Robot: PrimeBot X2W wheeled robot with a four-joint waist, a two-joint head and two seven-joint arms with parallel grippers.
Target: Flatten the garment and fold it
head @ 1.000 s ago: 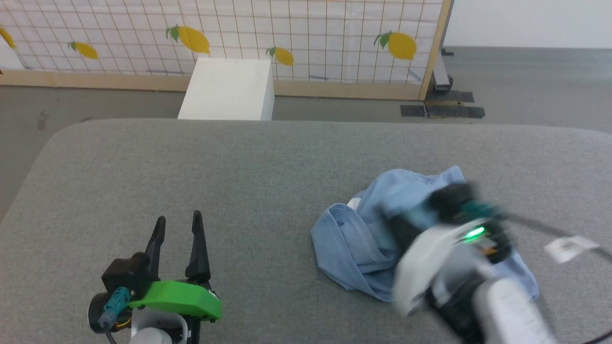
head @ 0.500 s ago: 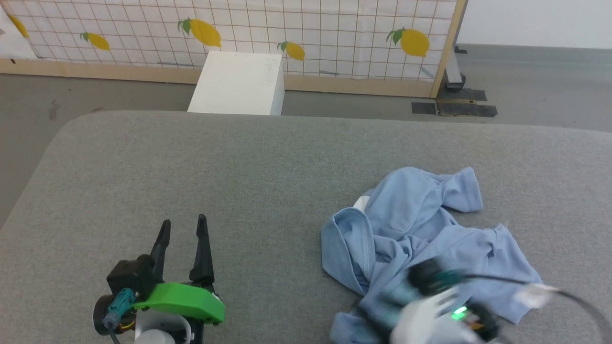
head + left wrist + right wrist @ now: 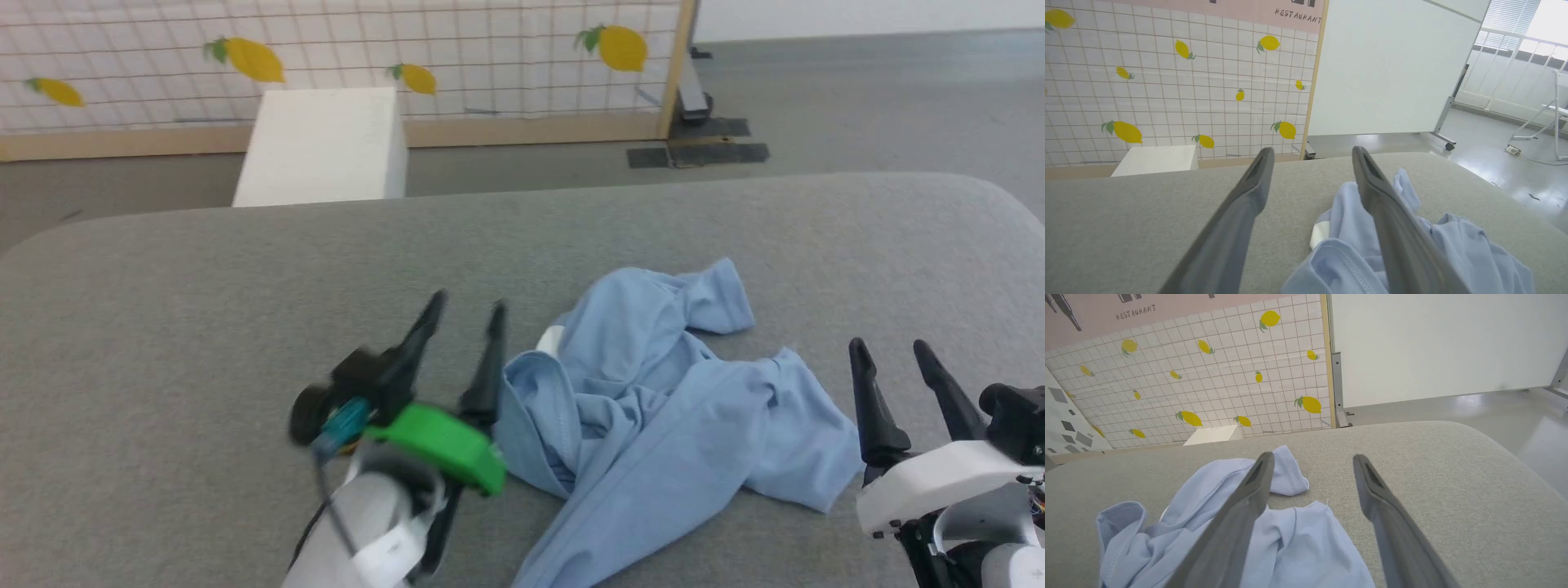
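Head cam panned, so ignore the background shift (white box (image 3: 322, 147) sits at 11 o'clock past the table (image 3: 204, 327) far edge, just in a new spot in frame).

Left gripper (image 3: 467, 304): real move. It was parked well clear of the cloth a second ago; now it's just beside the garment (image 3: 653, 408), at its 9 o'clock, motion-blurred. Fingers spread wide, nothing between them. In the left wrist view the left gripper (image 3: 1312, 151) has a rolled hem of the garment (image 3: 1474, 249) under its right finger. Can't tell whether that's contact.

Garment: right of table centre, roughly 4 o'clock. Looser than a second ago: one sleeve out at 1 o'clock, a long strip trailing to 6 o'clock. Still crumpled, layers overlapping.

Right gripper (image 3: 888, 347): was over the heap, now off it at the garment's 4 o'clock. Fingers wide apart, empty. The right wrist view agrees: right gripper (image 3: 1313, 456) holds nothing, with a sleeve end, more cloth and table showing between the fingers, garment (image 3: 1298, 539) under its left finger.

My read: the right arm's pull is done and released, and the left is coming in for a grab at the 9 o'clock hem. Flattening is partway; no fold started.
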